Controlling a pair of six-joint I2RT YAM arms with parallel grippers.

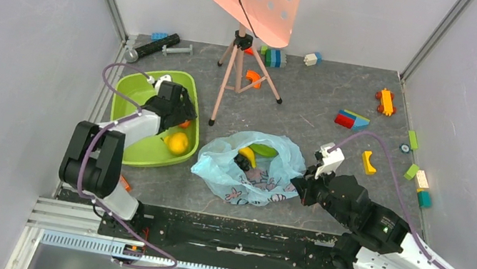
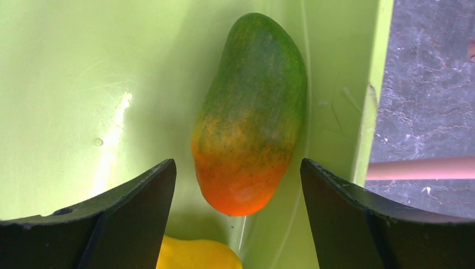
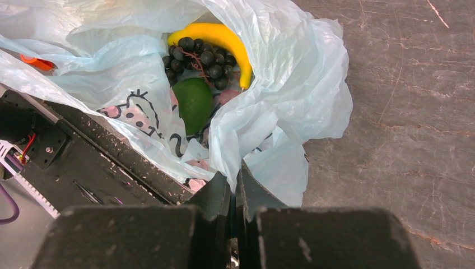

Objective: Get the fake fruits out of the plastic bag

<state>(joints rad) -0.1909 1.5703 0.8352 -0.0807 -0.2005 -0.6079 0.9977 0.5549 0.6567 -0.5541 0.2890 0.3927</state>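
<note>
Fake fruits [image 3: 227,36] wait in the plastic bag [image 3: 291,95], right pincer [image 3: 235,179] clamped on its rim; left pincer [image 2: 236,162], spread apart over the mango [image 2: 252,101], should rise clear.

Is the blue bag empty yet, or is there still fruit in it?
Not empty. The bag gapes open, and a banana, dark grapes and a green fruit lie inside.

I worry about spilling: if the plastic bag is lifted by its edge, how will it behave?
Probably floppy: the plastic bag is thin and crumpled, so it should sag around the banana and grapes. Likely light; a push may slide it on the table.
</note>
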